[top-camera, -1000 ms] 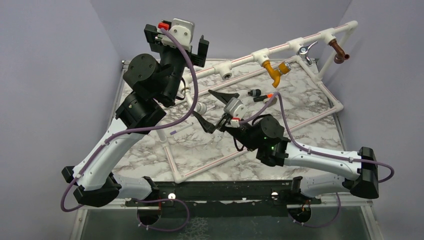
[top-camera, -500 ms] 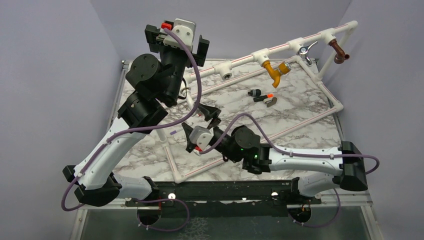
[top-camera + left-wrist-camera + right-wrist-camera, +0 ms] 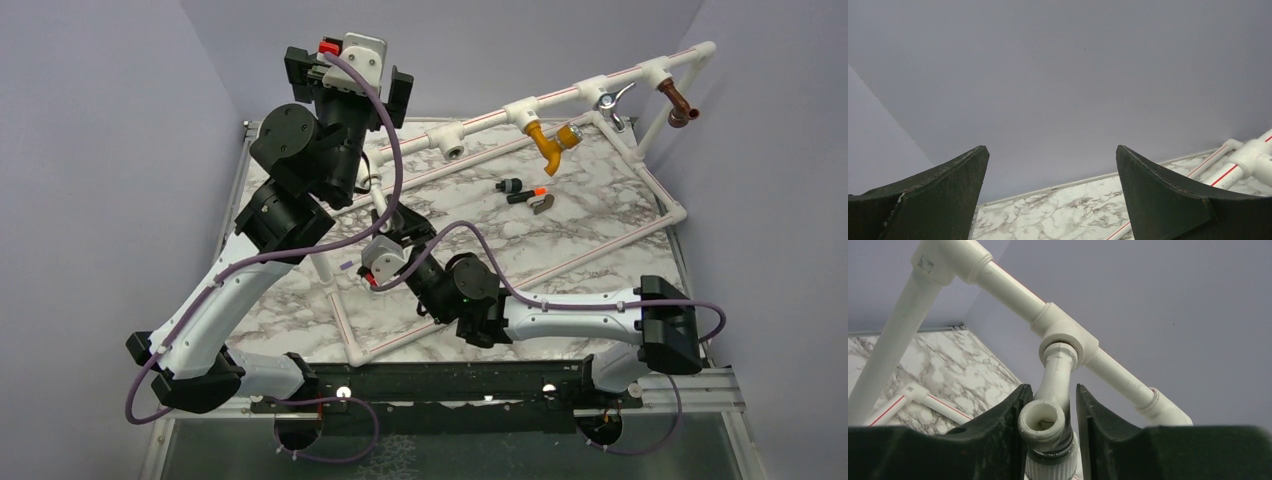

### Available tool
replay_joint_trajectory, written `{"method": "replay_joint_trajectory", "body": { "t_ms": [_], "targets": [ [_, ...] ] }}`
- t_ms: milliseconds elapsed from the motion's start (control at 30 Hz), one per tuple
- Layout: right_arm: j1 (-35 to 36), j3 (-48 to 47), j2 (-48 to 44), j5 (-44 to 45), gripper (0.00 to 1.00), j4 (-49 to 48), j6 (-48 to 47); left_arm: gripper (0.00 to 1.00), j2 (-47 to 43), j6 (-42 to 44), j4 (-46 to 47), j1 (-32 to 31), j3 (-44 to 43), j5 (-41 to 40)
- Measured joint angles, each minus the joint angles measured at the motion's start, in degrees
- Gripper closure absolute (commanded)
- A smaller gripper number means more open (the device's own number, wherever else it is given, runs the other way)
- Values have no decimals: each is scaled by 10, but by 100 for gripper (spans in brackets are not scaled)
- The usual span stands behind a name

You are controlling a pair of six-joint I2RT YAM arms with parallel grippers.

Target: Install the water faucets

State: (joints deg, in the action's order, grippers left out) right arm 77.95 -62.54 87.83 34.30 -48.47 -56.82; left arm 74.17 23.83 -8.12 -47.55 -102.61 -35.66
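Altogether five: yellow [image 3: 545, 146], chrome [image 3: 610, 100], brown [image 3: 678, 103], black-orange [image 3: 528, 194], white faucet [image 3: 1049, 390].

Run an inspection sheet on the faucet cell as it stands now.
Surface: marble tabletop, with the white pipe frame resting on it.
Job's things: white faucet seated in a tee near the frame's left end. Mustard-yellow faucet, chrome-levered faucet and brown faucet fitted along the top rail. Black-and-orange faucet loose on the marble. One tee socket empty.
Clutter: small grey piece beside the loose faucet, unclear what it is.
Hands: left hand open, empty, raised toward the wall. Right hand closed on the white faucet.
Cables: purple cables loop off both arms; no snag seen.
Surroundings: plain lilac walls; nothing else seen.
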Motion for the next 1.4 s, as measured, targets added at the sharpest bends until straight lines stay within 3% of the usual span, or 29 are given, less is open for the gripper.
{"method": "replay_joint_trajectory", "body": {
  "t_ms": [133, 200, 467, 733, 1400],
  "targets": [
    [0, -4, 10, 14, 93, -19, -2, 1, 3, 0, 2, 16, 0, 0],
    [2, -5, 10, 22, 100, -25, 0, 1, 5, -2, 2, 25, 0, 0],
    [3, -5, 11, 31, 100, -35, 54, 1, 20, -11, 2, 59, 2, 1],
    [3, -5, 18, 66, 99, -74, 183, 1, 21, -16, 2, 66, 3, 1],
    [1, 47, 6, 155, 99, -162, 753, 1, 15, -18, 0, 66, 3, 3]
  ]
}}
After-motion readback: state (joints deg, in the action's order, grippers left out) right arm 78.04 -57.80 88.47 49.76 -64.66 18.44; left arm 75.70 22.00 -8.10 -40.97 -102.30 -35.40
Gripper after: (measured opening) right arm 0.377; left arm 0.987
